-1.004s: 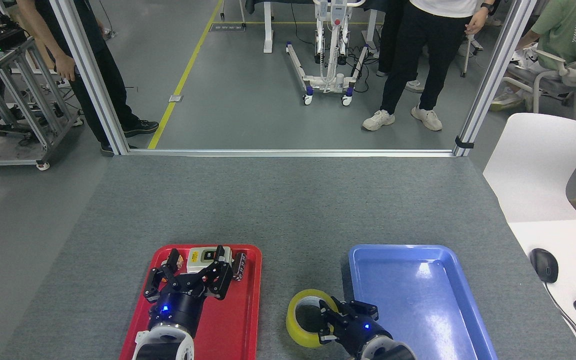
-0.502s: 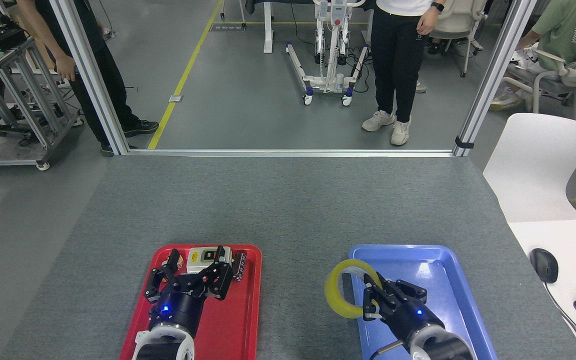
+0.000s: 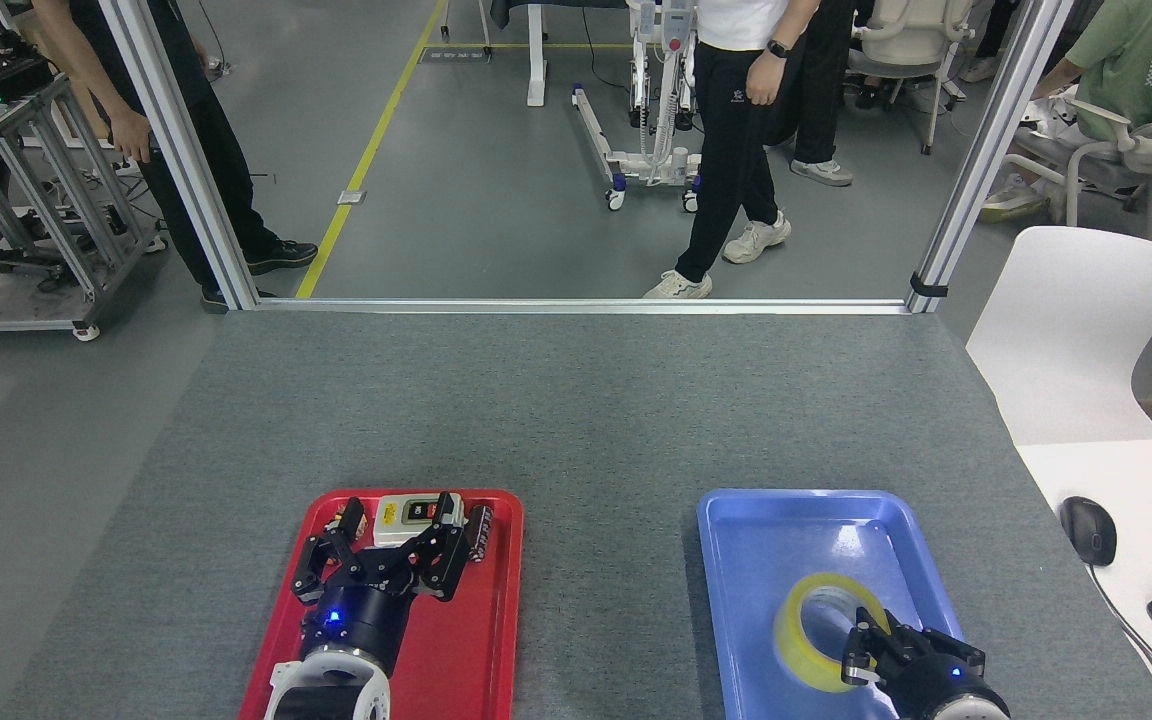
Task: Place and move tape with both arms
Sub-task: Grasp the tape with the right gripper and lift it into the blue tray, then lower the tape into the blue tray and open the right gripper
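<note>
The tape (image 3: 804,642), a yellowish translucent roll with a wide hole, sits tilted over the near part of the blue tray (image 3: 746,560). My right gripper (image 3: 868,652) reaches in from the bottom right edge, its black fingers closed on the roll's right rim. My left gripper (image 3: 383,553) hovers over the red tray (image 3: 481,640) with its fingers spread open and nothing between them.
A white box with a yellow label (image 3: 406,511) and a small dark cylinder (image 3: 479,530) lie at the red tray's far end. A white chair (image 3: 1071,335) and a desk with a mouse (image 3: 1088,529) stand to the right. People stand and walk beyond the table's far edge.
My right gripper carried the tape from the mat between the trays to the right and down into the blue tray. The left arm stayed put. A person beyond the table walked left.
</note>
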### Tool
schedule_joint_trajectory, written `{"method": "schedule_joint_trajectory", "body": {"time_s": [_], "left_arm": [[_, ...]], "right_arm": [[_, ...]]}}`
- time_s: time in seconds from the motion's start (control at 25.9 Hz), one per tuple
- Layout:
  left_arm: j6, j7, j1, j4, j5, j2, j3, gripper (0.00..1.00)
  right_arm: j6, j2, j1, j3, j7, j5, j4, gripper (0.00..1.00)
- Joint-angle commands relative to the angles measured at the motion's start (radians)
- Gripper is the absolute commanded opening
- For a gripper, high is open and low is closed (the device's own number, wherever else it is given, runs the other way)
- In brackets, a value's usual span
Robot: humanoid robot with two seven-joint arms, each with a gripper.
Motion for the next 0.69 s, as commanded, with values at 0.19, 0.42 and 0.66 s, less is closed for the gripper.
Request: {"method": "schedule_joint_trajectory", "body": {"time_s": [0.19, 0.42, 0.66], "left_arm": [[0.0, 0.0, 0.001, 0.0, 0.0, 0.0, 0.0, 0.99], [0.0, 0.0, 0.001, 0.002, 0.0, 0.0, 0.0, 0.99], [0.0, 0.0, 0.002, 0.0, 0.0, 0.003, 0.002, 0.99]], "right_arm": [[0.073, -0.035, -0.035, 0.002, -0.001, 0.0, 0.091, 0.0], [0.072, -0.034, -0.039, 0.005, -0.084, -0.003, 0.088, 1.0], [0.035, -0.031, -0.038, 0.004, -0.265, -0.003, 0.067, 1.0]]}}
